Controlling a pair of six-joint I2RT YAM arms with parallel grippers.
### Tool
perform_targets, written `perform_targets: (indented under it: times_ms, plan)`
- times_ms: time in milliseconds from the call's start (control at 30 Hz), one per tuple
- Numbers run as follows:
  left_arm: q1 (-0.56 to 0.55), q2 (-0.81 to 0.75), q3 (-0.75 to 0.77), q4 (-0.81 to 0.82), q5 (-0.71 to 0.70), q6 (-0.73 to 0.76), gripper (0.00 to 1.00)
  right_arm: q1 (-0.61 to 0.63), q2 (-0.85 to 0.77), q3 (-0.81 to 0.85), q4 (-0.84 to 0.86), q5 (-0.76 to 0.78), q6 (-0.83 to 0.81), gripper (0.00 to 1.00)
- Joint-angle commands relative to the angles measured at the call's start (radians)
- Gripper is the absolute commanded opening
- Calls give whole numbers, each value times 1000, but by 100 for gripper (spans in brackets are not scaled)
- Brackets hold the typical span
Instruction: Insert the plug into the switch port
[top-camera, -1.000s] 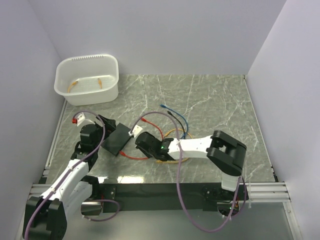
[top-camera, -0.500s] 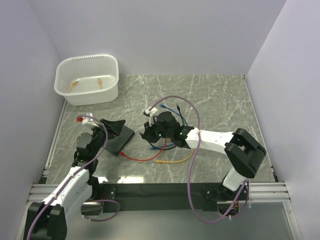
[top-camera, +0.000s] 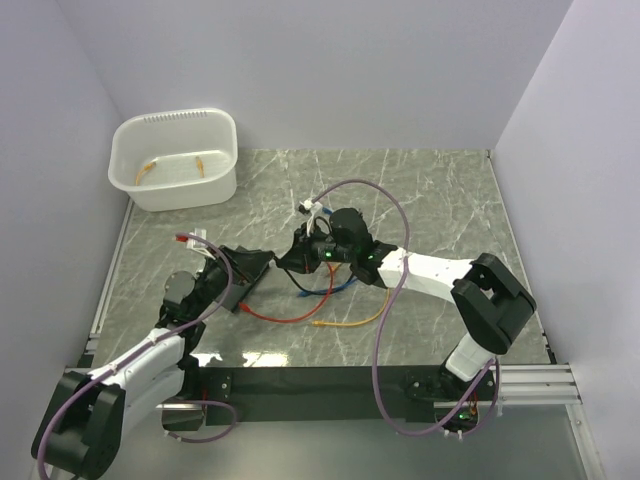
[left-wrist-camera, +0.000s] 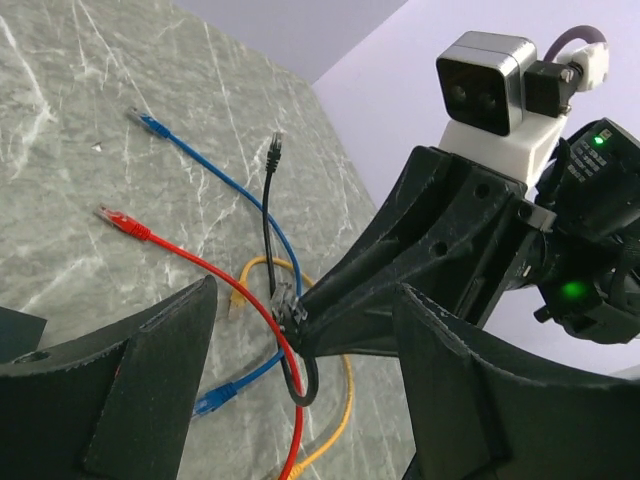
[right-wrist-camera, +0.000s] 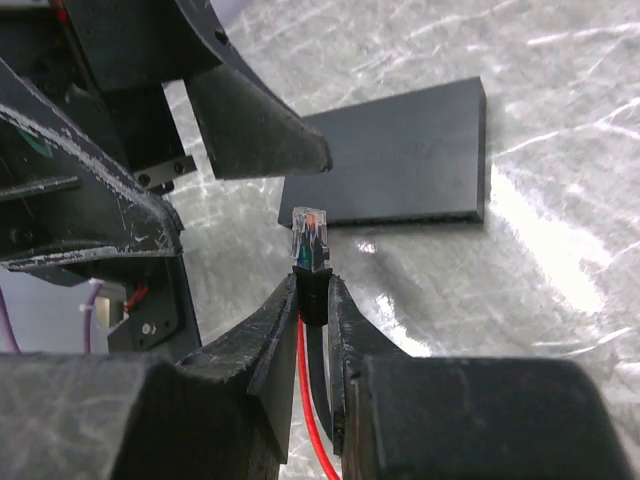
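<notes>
Two grippers meet just to the 9 o'clock side of the middle of the table (top-camera: 430, 200) in your top view. Your right gripper (right-wrist-camera: 312, 290) is pinched narrow on the black boot of the plug (right-wrist-camera: 310, 238), whose clear tip stands up out of the fingers. Your left gripper (top-camera: 256, 266) stands wide with nothing in it, its two fingers (left-wrist-camera: 130, 390) flanking the right one's tip. One switch (right-wrist-camera: 400, 155) lies flat on the marble at 1 o'clock from the plug in the right wrist view, apart from it, so the plug is in no socket. Four cables lie loose by the grippers: one red (left-wrist-camera: 170, 247), one blue (left-wrist-camera: 200, 162), one yellow (left-wrist-camera: 238, 300) and one black (left-wrist-camera: 268, 200), which runs to the held plug. One white tub (top-camera: 185, 190) sits at 10 o'clock, with two small orange pieces (top-camera: 148, 170) on its bottom.
</notes>
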Motion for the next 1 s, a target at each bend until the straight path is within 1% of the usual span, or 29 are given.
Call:
perform_targets:
  times_ms: [0,233,433,467,533,567,633,667,733,767,867,933,967]
  plan:
    - [-16,-2,11,84,-23,-1,77,-11,-43,5,89,-52,34,0]
    - [-33,29,17,93,-22,8,71,-11,-20,21,107,-72,48,0]
    - [-37,72,31,108,-16,7,59,-11,-25,15,124,-78,49,0]
    - [-37,75,34,108,-17,7,55,-11,-26,15,121,-76,48,0]
    - [-39,81,35,111,-17,10,51,-11,-19,18,118,-78,46,0]
    - [-39,83,40,113,-16,11,47,-13,-20,16,120,-79,46,0]
    - [-39,90,44,108,-10,18,41,-13,-20,9,129,-79,49,0]
    - [-39,95,52,104,-9,21,34,-11,-20,9,132,-79,49,0]
    - [-40,100,52,105,-3,24,26,-11,-17,10,132,-81,51,0]
    - [-40,101,51,107,-3,24,18,-13,-16,12,130,-79,51,0]
    - [-40,103,51,104,-2,27,5,-13,-16,9,138,-85,52,0]
    - [-40,101,51,107,0,31,5,-11,-16,6,144,-93,54,0]
    - [-40,100,49,108,1,30,7,-13,-14,5,146,-96,55,0]
